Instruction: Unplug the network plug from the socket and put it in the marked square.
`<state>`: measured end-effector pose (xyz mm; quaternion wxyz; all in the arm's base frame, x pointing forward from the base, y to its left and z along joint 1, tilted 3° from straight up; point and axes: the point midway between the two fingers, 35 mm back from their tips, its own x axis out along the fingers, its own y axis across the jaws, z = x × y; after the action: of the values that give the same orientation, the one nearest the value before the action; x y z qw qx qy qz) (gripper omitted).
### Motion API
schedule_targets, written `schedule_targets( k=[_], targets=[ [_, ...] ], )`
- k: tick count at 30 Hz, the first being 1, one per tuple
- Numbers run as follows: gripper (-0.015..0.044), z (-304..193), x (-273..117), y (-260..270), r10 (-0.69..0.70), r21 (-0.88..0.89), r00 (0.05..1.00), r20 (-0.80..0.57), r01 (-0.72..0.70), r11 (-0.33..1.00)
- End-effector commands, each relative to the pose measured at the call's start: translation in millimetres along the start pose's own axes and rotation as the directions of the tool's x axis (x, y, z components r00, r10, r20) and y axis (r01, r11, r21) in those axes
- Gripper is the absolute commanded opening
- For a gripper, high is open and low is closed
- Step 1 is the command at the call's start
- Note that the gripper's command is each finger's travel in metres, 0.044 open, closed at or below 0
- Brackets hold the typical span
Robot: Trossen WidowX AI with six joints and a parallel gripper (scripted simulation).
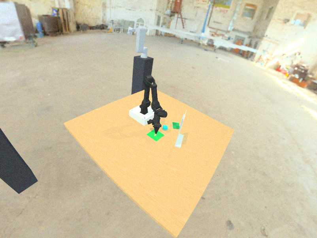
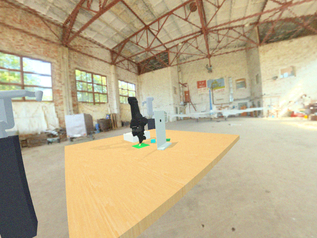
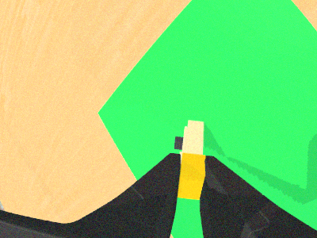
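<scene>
My gripper (image 1: pixel 155 133) (image 2: pixel 140 143) (image 3: pixel 189 165) points down and is shut on the plug (image 1: pixel 155 135) (image 2: pixel 139 144) (image 3: pixel 193 136). The plug has a cream front part and a yellow part between the fingertips; a small dark piece sticks out at its left in the wrist view. The plug is over the marked bright green square (image 1: pixel 151 134) (image 2: pixel 144 145) (image 3: pixel 246 79), inside its outline and very low. I cannot tell whether it touches the table. The pale upright panel (image 2: pixel 160 131) stands apart from the gripper, with its dark socket opening (image 2: pixel 160 120) empty.
A cyan block (image 1: pixel 165 127) (image 2: pixel 153 140) lies close beside the square, towards the panel. A darker green piece (image 1: pixel 176 125) (image 2: pixel 168 139) lies beyond it, near the panel. The white base box (image 1: pixel 137 117) (image 2: pixel 130 137) is under the arm. The panel's foot (image 1: pixel 179 141) rests on the table.
</scene>
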<state>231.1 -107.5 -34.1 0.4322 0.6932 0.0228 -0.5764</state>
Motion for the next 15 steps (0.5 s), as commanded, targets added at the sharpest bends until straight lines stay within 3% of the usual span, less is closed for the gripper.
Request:
schedule_targets(
  k=[1, 5, 11, 15],
  targets=[
    [0.0000, 0.0, -0.2, 0.1, 0.000, 0.000, 1.000, 0.000, 0.000, 1.000],
    [0.0000, 0.0, -0.2, 0.1, 0.000, 0.000, 1.000, 0.000, 0.000, 1.000],
    [0.0156, 0.0, -0.2, 0.1, 0.000, 0.000, 1.000, 0.000, 0.000, 1.000],
    [0.0156, 0.0, -0.2, 0.1, 0.000, 0.000, 1.000, 0.000, 0.000, 1.000]
  ],
)
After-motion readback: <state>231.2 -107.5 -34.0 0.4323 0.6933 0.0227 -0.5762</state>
